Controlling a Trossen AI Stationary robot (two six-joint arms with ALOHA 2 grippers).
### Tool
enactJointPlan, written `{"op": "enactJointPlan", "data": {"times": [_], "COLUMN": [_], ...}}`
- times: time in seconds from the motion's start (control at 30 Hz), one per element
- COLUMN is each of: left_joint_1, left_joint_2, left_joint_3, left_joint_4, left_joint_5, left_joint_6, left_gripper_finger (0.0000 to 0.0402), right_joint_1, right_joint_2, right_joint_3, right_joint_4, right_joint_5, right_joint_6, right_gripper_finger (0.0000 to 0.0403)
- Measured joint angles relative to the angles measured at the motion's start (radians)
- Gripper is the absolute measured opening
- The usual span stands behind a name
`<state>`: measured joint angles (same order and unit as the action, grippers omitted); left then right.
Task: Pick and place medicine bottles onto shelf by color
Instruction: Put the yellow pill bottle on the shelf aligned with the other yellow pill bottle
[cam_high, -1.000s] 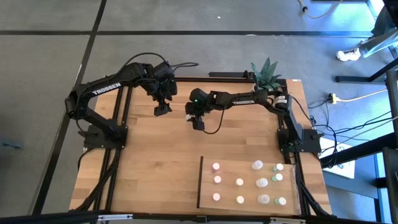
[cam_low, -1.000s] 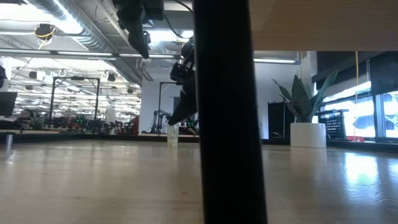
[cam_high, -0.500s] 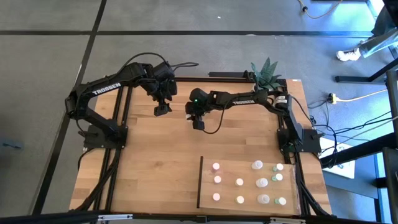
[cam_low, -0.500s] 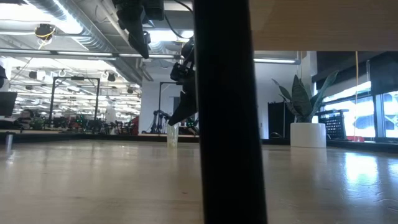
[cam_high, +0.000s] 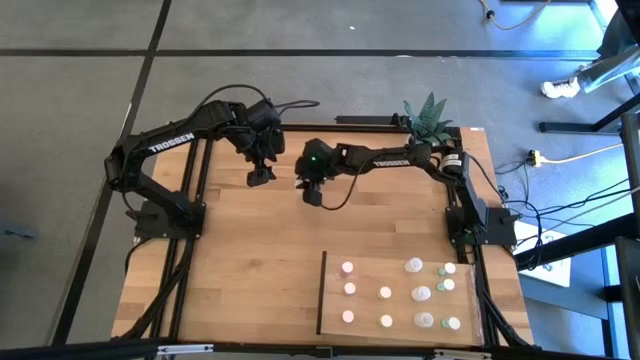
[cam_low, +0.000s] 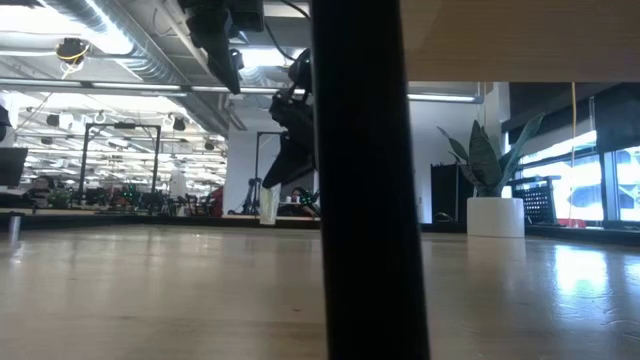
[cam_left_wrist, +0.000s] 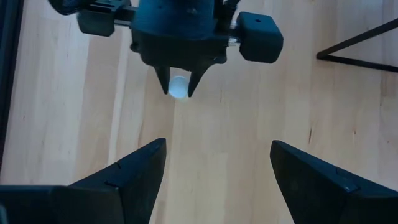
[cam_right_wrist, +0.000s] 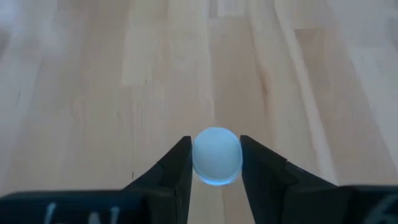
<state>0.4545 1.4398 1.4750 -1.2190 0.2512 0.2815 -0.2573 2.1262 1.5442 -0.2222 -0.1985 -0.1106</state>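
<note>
Planked wooden tabletop (cam_high: 250, 250) fills frame centre. Pale wood shelf (cam_high: 400, 295) lower right carries small whitish bottles. Left gripper (cam_high: 259, 178) upper centre, fingers spread, empty. Right gripper (cam_high: 312, 196) beside it pinches tiny whitish round bottle (cam_right_wrist: 216, 155).
</note>
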Motion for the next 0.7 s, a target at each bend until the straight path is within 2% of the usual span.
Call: {"op": "enactJointPlan", "data": {"times": [0.33, 0.53, 0.7], "left_joint_1": [0.000, 0.001, 0.001], "left_joint_2": [0.000, 0.000, -0.023], "left_joint_3": [0.000, 0.000, 0.000], "left_joint_4": [-0.010, -0.089, -0.117], "left_joint_5": [0.000, -0.006, -0.007], "left_joint_6": [0.062, 0.094, 0.096], "left_gripper_finger": [0.0282, 0.0282, 0.0282], "right_joint_1": [0.000, 0.024, 0.063], "right_joint_2": [-0.002, -0.002, -0.002], "right_joint_3": [0.176, 0.301, 0.389], "right_joint_4": [-0.297, -0.473, -0.563], "right_joint_5": [-0.002, 0.001, 0.054], "right_joint_6": [0.055, 0.073, 0.075], "right_gripper_finger": [0.0130, 0.0131, 0.0123]}}
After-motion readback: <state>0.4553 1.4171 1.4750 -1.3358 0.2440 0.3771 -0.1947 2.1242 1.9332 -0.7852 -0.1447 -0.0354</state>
